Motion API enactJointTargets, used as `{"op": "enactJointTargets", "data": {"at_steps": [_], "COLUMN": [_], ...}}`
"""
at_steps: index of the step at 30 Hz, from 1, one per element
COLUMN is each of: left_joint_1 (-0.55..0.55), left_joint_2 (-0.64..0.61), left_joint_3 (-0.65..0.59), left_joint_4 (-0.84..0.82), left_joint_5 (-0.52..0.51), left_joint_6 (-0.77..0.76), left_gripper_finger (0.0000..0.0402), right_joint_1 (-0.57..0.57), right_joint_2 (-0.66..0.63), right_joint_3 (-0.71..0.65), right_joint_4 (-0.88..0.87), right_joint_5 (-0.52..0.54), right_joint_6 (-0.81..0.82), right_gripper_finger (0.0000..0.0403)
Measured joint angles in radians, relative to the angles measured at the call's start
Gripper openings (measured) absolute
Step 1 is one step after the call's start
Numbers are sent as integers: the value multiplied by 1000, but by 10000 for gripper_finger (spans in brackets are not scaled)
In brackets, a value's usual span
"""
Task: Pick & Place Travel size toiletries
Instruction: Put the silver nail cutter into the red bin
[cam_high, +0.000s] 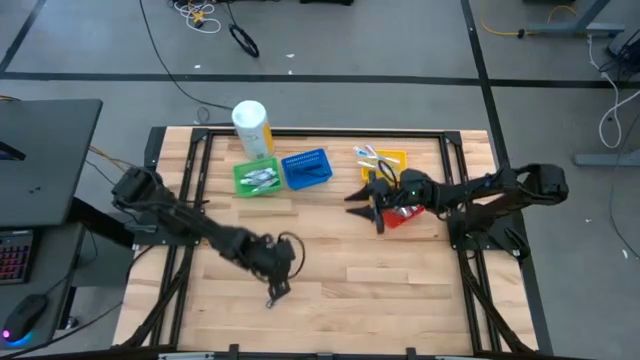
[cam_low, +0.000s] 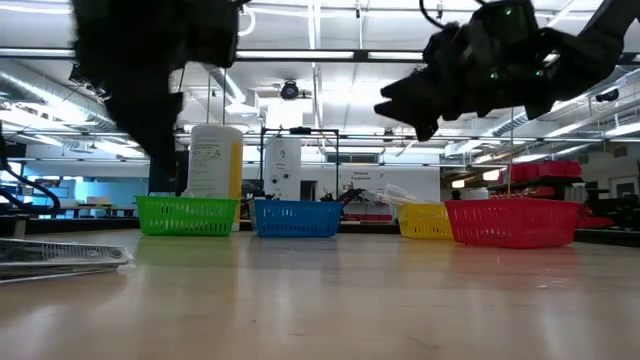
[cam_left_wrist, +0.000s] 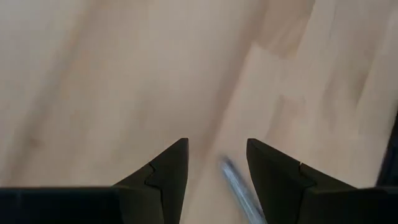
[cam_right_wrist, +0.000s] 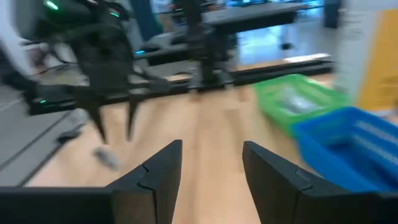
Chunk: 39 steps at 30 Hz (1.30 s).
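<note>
The wooden table (cam_high: 400, 280) lies bare across its front half, with the baskets lined along the far edge: green basket (cam_high: 257, 179), blue basket (cam_high: 306, 169), yellow basket (cam_high: 385, 160), red basket (cam_high: 405, 213); a white-and-yellow bottle (cam_high: 252, 128) stands behind the green one. A slim silvery item (cam_high: 276, 295), blurred, lies on the open wood toward the front left; the left gripper (cam_high: 282, 270) hangs over it, fingers parted around it, holding nothing; the right gripper (cam_high: 365, 200) hovers raised beside the red basket, fingers apart and empty.
</note>
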Motion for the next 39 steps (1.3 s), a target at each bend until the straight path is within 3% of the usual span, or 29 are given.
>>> {"op": "enactJointTargets", "data": {"at_steps": [4, 9, 18, 30, 39], "left_joint_1": [-100, -200, -283, -319, -300], "left_joint_2": [68, 131, 163, 234, 230], "left_joint_3": [0, 1, 1, 7, 4], "left_joint_4": [2, 1, 35, 52, 42], "left_joint_5": [-1, -45, -78, -84, -118], "left_joint_6": [-132, -250, -422, -413, -320], "left_gripper_finger": [171, 171, 171, 150, 87], "right_joint_1": [98, 193, 275, 279, 299], "right_joint_2": [0, 0, 0, 0, 1], "right_joint_3": [0, 0, 0, -1, -1], "right_joint_4": [32, 51, 60, 89, 36], "right_joint_5": [18, 121, 222, 221, 219], "right_joint_6": [1, 9, 12, 11, -19], "right_gripper_finger": [179, 179, 179, 179, 179]}}
